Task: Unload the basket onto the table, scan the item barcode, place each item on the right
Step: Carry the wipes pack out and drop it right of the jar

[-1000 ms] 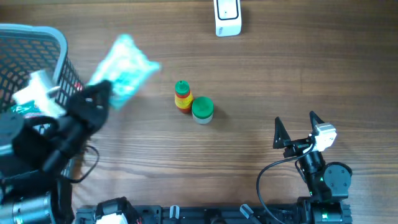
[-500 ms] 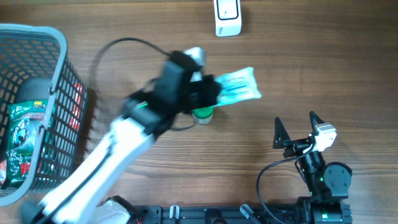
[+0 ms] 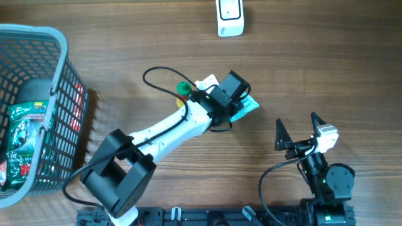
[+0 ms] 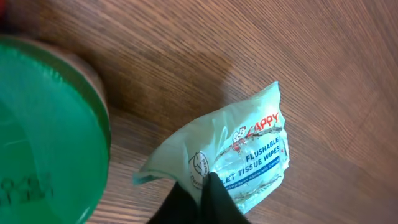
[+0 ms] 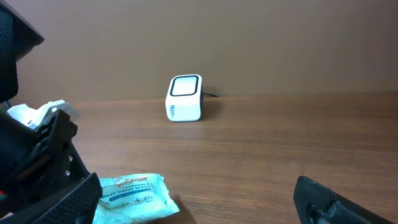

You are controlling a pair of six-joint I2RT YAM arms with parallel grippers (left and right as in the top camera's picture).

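Left arm (image 3: 169, 129) moved from basket (image 3: 58, 75), 9 o'clock, to table (image 3: 125, 56) centre. Left gripper (image 4: 200, 198) clamped tight on wipes pack (image 4: 245, 155) edge; pack on table, 6 o'clock of scanner (image 3: 230, 17). Right gripper (image 3: 297, 123) spread wide, empty, 4 o'clock.

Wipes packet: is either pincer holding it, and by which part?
The left pincer grips the wipes packet by one end seam; the right pincer stands open, empty.

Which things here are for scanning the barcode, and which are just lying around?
For the job: wipes pack, pinched in the left tool; white scanner.

Just lying about: basket with things inside; green-lidded jar; small green-topped thing; right tool, open and empty.
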